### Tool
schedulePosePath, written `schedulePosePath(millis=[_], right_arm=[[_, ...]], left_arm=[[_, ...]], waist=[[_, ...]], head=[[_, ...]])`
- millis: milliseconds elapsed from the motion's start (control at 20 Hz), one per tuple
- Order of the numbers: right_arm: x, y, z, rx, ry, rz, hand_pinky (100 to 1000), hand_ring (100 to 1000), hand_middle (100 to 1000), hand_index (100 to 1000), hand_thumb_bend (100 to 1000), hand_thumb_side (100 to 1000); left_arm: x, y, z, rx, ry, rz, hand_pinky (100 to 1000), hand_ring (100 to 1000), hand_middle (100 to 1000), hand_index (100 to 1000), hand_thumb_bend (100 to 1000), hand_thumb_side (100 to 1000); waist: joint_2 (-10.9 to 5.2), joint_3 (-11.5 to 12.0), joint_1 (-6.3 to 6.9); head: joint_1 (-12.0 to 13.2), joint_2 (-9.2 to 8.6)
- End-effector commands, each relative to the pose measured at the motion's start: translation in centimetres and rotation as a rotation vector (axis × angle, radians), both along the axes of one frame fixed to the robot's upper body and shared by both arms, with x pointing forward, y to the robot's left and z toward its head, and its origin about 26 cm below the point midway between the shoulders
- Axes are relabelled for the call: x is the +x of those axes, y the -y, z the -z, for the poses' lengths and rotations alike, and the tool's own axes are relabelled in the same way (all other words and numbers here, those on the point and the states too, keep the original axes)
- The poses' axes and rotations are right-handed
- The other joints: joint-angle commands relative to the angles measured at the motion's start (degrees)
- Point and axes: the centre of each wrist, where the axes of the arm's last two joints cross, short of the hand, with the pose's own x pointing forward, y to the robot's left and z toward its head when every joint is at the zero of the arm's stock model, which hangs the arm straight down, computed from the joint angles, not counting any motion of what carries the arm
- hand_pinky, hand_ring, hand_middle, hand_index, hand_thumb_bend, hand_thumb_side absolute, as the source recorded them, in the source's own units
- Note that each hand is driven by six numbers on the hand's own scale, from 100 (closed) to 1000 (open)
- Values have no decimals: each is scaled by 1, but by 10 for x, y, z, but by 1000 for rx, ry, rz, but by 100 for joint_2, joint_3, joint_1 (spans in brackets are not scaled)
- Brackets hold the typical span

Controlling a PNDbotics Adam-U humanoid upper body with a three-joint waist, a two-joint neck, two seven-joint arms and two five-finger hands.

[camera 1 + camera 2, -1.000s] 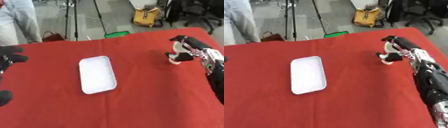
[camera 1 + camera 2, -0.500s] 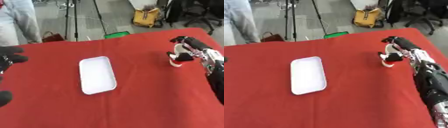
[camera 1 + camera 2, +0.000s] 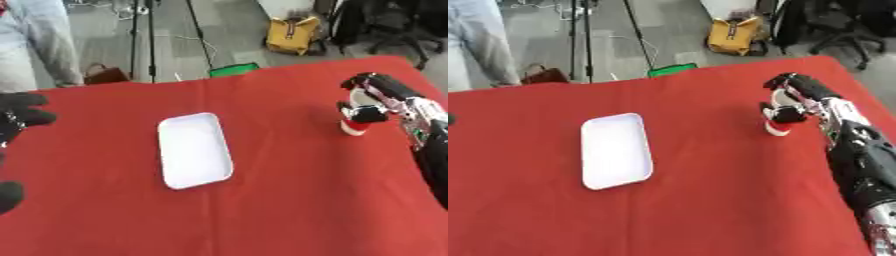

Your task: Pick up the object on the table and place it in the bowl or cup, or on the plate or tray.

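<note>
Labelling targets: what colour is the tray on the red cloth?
White, plain, no pattern: the tray shows best in the left eye view.

Right hand (image 3: 374,100) fingers curled; left hand (image 3: 19,120) idle, open.

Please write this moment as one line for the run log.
phase: grasp | right hand: fingers curled round red-and-white object, on red table | left hand: idle at left edge | white tray: holds nothing
</note>
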Motion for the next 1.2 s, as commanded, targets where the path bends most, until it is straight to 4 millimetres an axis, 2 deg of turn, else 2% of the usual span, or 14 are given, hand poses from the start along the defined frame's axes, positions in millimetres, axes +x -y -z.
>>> schedulePosePath(millis=[50, 100, 150, 200, 250, 300, 550, 850, 1200], right_arm=[[1, 8, -18, -21, 26, 7, 399, 633, 710, 814, 237, 418], [1, 8, -17, -21, 22, 8, 285, 568, 699, 807, 171, 330], [1, 8, -17, -21, 19, 8, 285, 568, 699, 807, 171, 330], [1, 8, -16, -22, 17, 9, 190, 506, 692, 798, 108, 210], [1, 8, -16, -22, 16, 10, 190, 506, 692, 798, 108, 210], [1, 8, -16, -24, 18, 7, 147, 479, 688, 793, 100, 174], [2, 3, -26, -35, 55, -38, 144, 477, 688, 792, 100, 163], [7, -16, -54, -48, 150, -160, 136, 471, 686, 787, 100, 132], [15, -55, -85, -56, 239, -353, 146, 479, 696, 789, 115, 131]], left_arm=[[-2, 0, -10, 20, 33, 9, 751, 689, 725, 794, 943, 614], [-2, -1, -10, 20, 33, 9, 751, 689, 726, 794, 942, 613], [-2, -1, -10, 20, 33, 9, 751, 689, 726, 794, 942, 613], [-2, -1, -10, 20, 33, 9, 751, 689, 726, 794, 942, 613], [-2, -1, -10, 19, 33, 8, 751, 689, 726, 794, 942, 613], [-2, -1, -10, 19, 33, 8, 751, 689, 726, 794, 942, 613], [-2, -1, -10, 19, 33, 9, 751, 690, 726, 795, 941, 613], [-2, 0, -10, 18, 33, 10, 751, 690, 726, 795, 939, 614], [-1, 0, -10, 17, 31, 13, 751, 690, 726, 795, 939, 614]], waist=[[-84, -1, -14], [-84, -2, -12], [-84, -2, -12], [-84, -3, -10], [-84, -4, -9], [-85, -7, -8], [-86, -24, 0], [-90, -32, 13], [-104, -8, -1]], head=[[-9, -48], [-6, -47], [-5, -46], [-5, -48], [-5, -50], [-4, -52], [2, -58], [-5, -65], [-21, -81]])
